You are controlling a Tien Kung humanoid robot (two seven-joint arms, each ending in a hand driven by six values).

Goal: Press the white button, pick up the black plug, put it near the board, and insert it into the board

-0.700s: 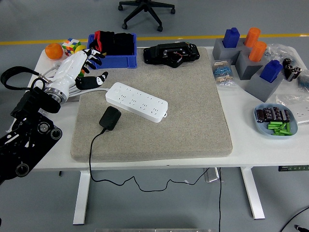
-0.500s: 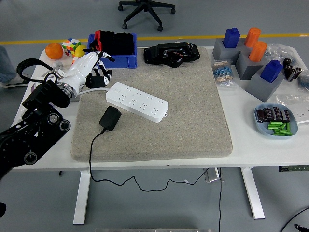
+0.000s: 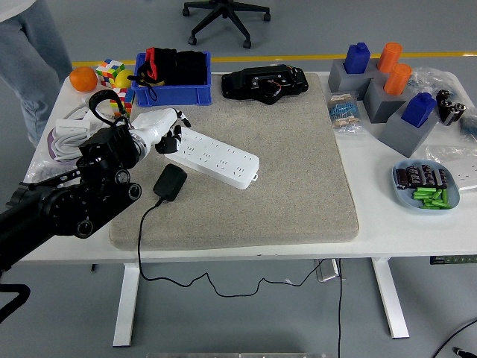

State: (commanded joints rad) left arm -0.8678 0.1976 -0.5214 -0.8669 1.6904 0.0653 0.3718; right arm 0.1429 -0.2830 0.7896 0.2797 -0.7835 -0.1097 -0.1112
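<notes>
The left hand (image 3: 165,128) hovers at the left end of the white power strip (image 3: 212,155) — presumably over its button, which the hand hides. Its fingers (image 3: 176,133) curl downward, grasping nothing. The black plug (image 3: 170,183) lies just beside the strip on the grey mat (image 3: 298,171), cord trailing off the surface.

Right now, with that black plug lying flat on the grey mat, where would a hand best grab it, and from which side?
Probably across the two long sides of the black plug, coming straight down from above. It lies flat on the grey felt mat, its black cable leaves the near-left end, and the white power strip sits just behind, so pinching the sides avoids both.
</notes>
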